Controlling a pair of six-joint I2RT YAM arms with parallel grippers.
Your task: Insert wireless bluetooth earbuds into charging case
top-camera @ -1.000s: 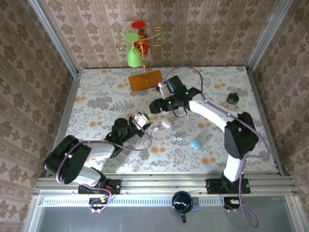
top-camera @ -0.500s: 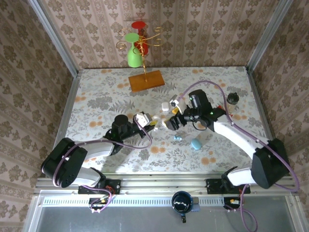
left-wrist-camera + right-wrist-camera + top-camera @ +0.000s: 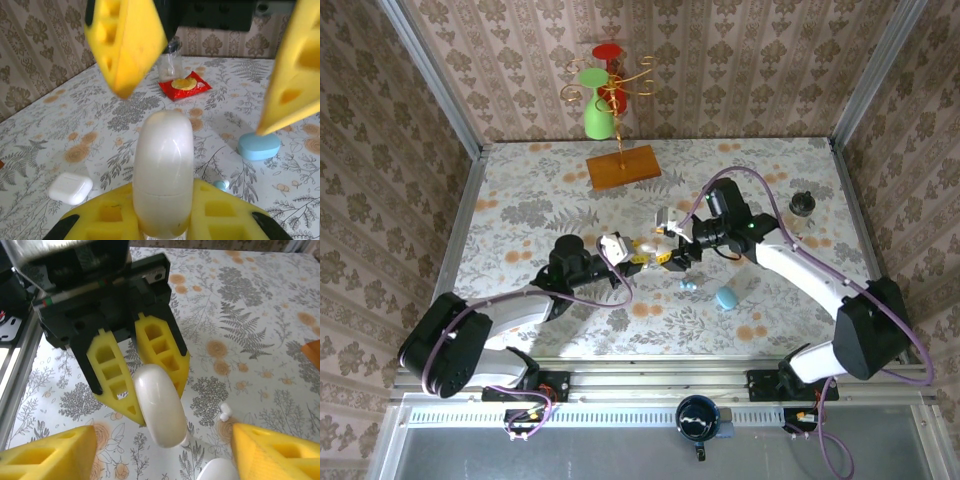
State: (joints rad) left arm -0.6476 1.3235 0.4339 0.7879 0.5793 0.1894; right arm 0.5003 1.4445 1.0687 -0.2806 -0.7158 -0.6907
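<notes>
My left gripper (image 3: 625, 252) (image 3: 162, 200) is shut on a white pebble-shaped charging case (image 3: 646, 246) (image 3: 163, 170) (image 3: 157, 405); the case is closed and held above the table. The right gripper (image 3: 668, 256) (image 3: 162, 440) faces it, open, with its yellow fingers (image 3: 125, 45) standing on either side of the case's free end without touching it. A white earbud (image 3: 224, 411) lies on the table beyond the case. A pale blue earbud (image 3: 688, 286) (image 3: 220, 185) lies near a closed blue case (image 3: 725, 297) (image 3: 258, 145).
A white square case (image 3: 665, 219) (image 3: 70, 187) lies just behind the grippers, and another white pebble case (image 3: 215, 472) lies below the right gripper. A wooden stand with green and red cups (image 3: 620, 165) is at the back. A small clear jar with a black lid (image 3: 801, 203) and a red packet (image 3: 185, 85) lie to the right.
The right arm swung from the back of the table down to the left gripper and now flanks the held case. The left gripper moved slightly right, still holding the case.
</notes>
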